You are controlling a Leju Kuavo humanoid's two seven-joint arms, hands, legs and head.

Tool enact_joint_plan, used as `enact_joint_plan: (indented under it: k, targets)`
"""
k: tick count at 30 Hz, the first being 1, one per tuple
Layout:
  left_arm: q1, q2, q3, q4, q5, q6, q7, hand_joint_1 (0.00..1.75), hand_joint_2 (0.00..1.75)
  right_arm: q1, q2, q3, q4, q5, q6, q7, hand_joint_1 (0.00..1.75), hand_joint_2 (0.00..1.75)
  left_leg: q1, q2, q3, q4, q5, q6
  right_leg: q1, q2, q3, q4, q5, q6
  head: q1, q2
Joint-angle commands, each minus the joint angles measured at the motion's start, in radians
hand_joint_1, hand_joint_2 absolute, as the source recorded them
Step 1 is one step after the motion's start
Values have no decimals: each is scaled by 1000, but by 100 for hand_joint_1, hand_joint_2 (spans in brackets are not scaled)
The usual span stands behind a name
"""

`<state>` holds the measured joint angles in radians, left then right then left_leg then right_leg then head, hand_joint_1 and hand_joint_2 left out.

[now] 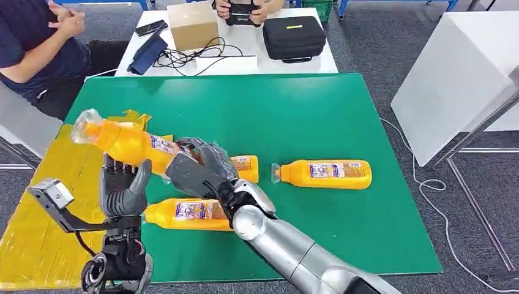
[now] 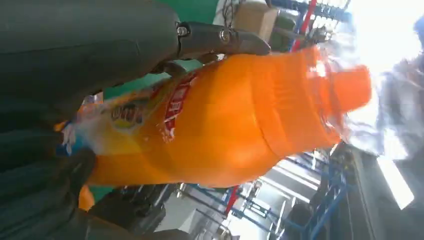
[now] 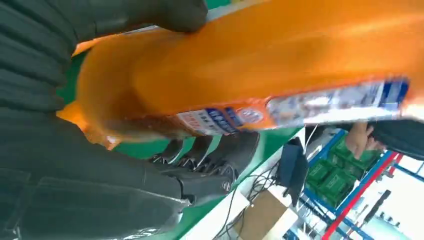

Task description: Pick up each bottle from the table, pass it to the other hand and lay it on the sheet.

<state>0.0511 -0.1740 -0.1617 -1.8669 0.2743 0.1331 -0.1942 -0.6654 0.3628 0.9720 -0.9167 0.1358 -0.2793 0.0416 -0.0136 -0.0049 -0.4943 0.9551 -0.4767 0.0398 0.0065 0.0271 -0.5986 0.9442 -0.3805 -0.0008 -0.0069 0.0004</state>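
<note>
In the head view, the right hand [image 1: 199, 168] is wrapping its dark fingers around the lower body of an orange drink bottle [image 1: 125, 139], which is tilting up toward the upper left of the frame with its clear-wrapped cap end hanging over the yellow sheet [image 1: 37, 208]. The left hand [image 1: 124, 187] is sitting just under the bottle at lower left, fingers pointing up and touching or nearly touching its underside; I cannot tell whether it is gripping. The bottle's label is showing as a white, blue and brown band, too small to read. On the green table [image 1: 294, 110], a second orange bottle [image 1: 323, 174] is lying on its side at centre right, cap to the left, and a third bottle [image 1: 186, 214] is lying at lower centre, partly behind the right arm; a fourth bottle's end [image 1: 246, 168] is peeking out just right of the right hand. At the top, a cardboard box [image 1: 192, 24] and a black case [image 1: 294, 37] are resting on a white table. In the left wrist view, the held bottle is running across the frame, orange cap at right, with red lettering too blurred to read, and dark fingers [image 2: 220, 37] are lying along it. In the right wrist view, the fingers [image 3: 215, 155] are curling around the bottle, whose blue-and-white label print is unreadable.
</note>
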Motion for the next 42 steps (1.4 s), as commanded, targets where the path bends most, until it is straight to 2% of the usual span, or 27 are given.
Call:
enact_joint_plan:
  k: [1, 5, 6, 7, 9, 12, 21, 22, 23, 35, 41, 42]
  targets:
    - [-23, -39, 45, 44, -1, -65, 24, 0, 175, -35, -14, 157, 24, 26, 7, 21, 175, 175, 1, 1, 4, -1, -2, -3, 1, -1, 3, -1, -1, 1, 0, 0]
    - [-26, -42, 34, 47, 6, -86, 34, 0, 175, -28, -14, 163, 28, 33, 1, 16, 175, 175, 1, -2, 2, -1, -1, -2, 1, -3, 2, -1, -1, 1, 0, 0]
    - [-26, -42, 34, 47, 6, -86, 34, 0, 175, -28, -14, 163, 28, 33, 1, 16, 175, 175, 2, -3, 7, 0, -3, -5, 2, -6, 7, 0, -4, 2, 0, 0]
    - [-26, -42, 34, 47, 6, -86, 34, 0, 175, -28, -14, 163, 28, 33, 1, 16, 175, 175, 1, -1, 3, -1, -1, -2, 1, -3, 2, -1, -1, 1, 0, 0]
    - [-29, -41, 23, 58, 15, -97, 37, 0, 175, -26, -14, 156, 21, 48, -1, 15, 175, 175, 1, -1, 4, -1, -1, -3, 1, -3, 3, 0, -2, 1, 0, 0]
    - [-36, -38, 9, 81, 89, -140, 42, 0, 175, -5, -14, 137, -8, 90, -1, 20, 175, 175, 1, -2, 2, -1, -1, -3, 1, -5, 3, -1, -2, 1, 0, 0]
    - [-2, -5, -3, 72, 141, -114, 22, 0, 175, 90, -15, 77, -34, 271, 39, -10, 175, 175, 2, -2, 7, -2, -3, -4, 2, -6, 7, -2, -4, 2, 0, 0]
    - [10, -4, -4, 70, 136, -116, 19, 122, 175, 96, -22, 75, -32, 288, 33, -15, 175, 175, 1, -2, 5, -2, -2, -3, 2, -5, 5, -2, -3, 1, -1, 0]
    - [21, -3, -7, 71, 124, -119, 11, 175, 175, 105, -33, 66, -33, 297, 28, -17, 175, 175, 1, -2, 3, -2, -1, -2, 1, -3, 3, -2, -1, 1, 0, 0]
    - [23, -1, -31, 125, 110, -153, -6, 175, 175, 164, -70, -18, -45, 365, 8, -24, 175, 175, 1, -5, 5, -1, -1, -4, 2, -8, 5, -2, -3, 2, 0, 0]
    - [17, -1, -33, 129, 101, -157, -11, 175, 175, 163, -79, -44, -46, 389, -2, -14, 175, 175, 0, -3, 2, -1, 0, -2, 1, -4, 1, -2, -1, 1, 0, 0]
    - [21, -4, -19, 126, 88, -142, -13, 175, 175, 168, -89, -71, -68, 362, 27, -19, 21, 175, 0, -4, 3, -1, -1, -3, 1, -6, 3, -2, -2, 1, 0, 0]
